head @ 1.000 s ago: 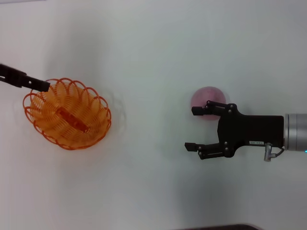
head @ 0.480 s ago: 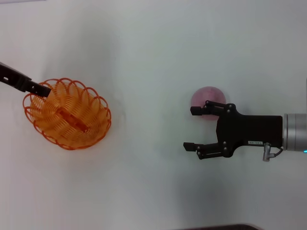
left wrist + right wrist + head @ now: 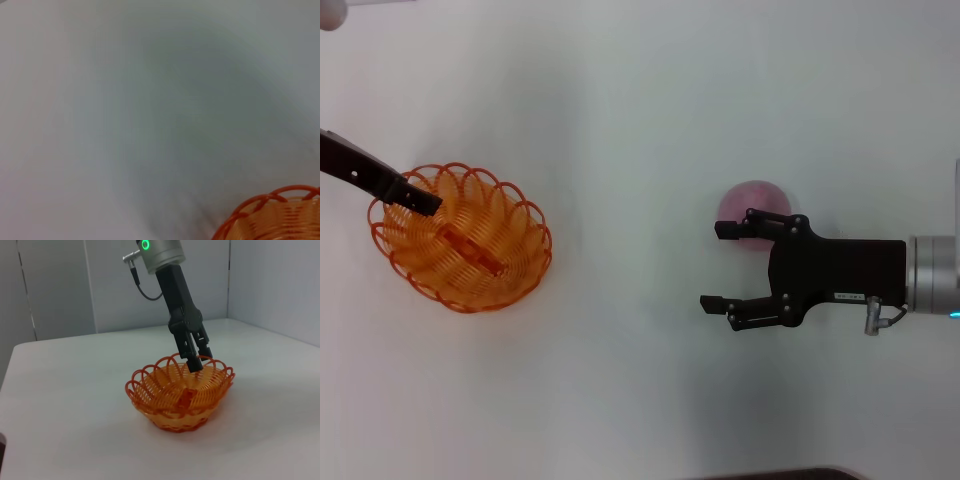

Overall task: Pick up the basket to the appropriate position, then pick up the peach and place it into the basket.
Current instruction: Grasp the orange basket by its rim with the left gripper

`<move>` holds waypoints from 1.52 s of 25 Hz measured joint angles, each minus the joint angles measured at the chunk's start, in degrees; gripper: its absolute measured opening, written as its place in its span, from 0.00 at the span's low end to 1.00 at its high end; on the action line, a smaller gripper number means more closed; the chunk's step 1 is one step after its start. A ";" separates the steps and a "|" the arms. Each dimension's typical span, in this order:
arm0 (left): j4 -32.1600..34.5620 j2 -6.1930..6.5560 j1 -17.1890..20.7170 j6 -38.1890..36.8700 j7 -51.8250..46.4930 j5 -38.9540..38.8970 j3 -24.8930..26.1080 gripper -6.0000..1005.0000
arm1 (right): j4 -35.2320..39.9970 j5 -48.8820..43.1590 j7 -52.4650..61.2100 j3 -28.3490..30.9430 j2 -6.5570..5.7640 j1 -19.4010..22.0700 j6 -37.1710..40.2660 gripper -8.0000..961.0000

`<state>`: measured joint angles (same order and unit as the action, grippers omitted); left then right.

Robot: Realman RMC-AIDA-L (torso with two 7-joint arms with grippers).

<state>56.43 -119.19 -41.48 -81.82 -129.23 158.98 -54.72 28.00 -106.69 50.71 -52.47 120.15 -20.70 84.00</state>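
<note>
Head view: left pincer [image 3: 428,203] over basket [image 3: 460,240] rim.

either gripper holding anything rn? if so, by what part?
Right gripper is open beside the peach, holding nothing. Left gripper is at the basket rim, fingertips just inside the loops; its jaws are open, not closed on the rim.

The left gripper [image 3: 196,361] has its jaws parted; in my head view its tip is a dark sliver at the basket [image 3: 460,238] rim, with the arm cut off by the frame edge. The upper finger of my right gripper [image 3: 732,270] hides part of the peach [image 3: 753,205]. My left wrist view shows only a blurred corner of basket rim, cropped.
</note>
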 joint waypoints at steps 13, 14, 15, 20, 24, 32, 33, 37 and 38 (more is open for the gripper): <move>-0.38 -0.97 -0.07 1.77 -0.37 3.04 -0.83 0.76 | -0.84 -0.16 -0.09 0.00 0.04 -0.46 -0.77 0.98; -0.56 -1.05 -0.09 2.01 -0.36 3.19 -0.83 0.76 | -0.84 -0.16 -0.09 0.00 0.03 -0.48 -0.77 0.98; -0.78 -1.13 -0.11 2.25 -0.36 3.26 -0.83 0.76 | -0.84 -0.16 -0.09 0.00 0.03 -0.54 -0.77 0.98; -1.05 -1.64 -0.31 2.98 -0.40 3.83 -0.83 0.75 | -1.23 -0.29 -0.09 0.00 0.01 -0.81 -0.85 0.98; -1.06 -1.82 -0.35 3.11 -0.45 4.03 -0.83 0.74 | -1.61 -0.34 -0.09 0.00 0.00 -1.01 -0.90 0.98; -0.49 -1.72 -0.44 3.70 -2.23 4.17 -0.31 0.69 | -1.99 -0.36 -0.10 0.00 -0.11 -1.10 -0.99 0.98; -0.49 -1.69 -0.45 3.70 -2.26 4.29 -0.49 0.67 | -1.99 -0.36 -0.09 0.00 -0.11 -1.09 -1.01 0.98; -0.66 -1.78 -0.54 3.70 -2.26 4.67 -0.79 0.60 | -2.08 -0.36 -0.10 0.00 -0.10 -1.05 -1.07 0.98; -0.67 -1.82 -0.55 3.70 -2.25 4.68 -0.81 0.58 | -2.09 -0.36 -0.11 0.00 -0.09 -1.04 -1.07 0.98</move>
<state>55.75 -121.01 -42.03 -78.13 -131.48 163.66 -55.53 25.91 -107.05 50.60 -52.47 120.05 -21.74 82.94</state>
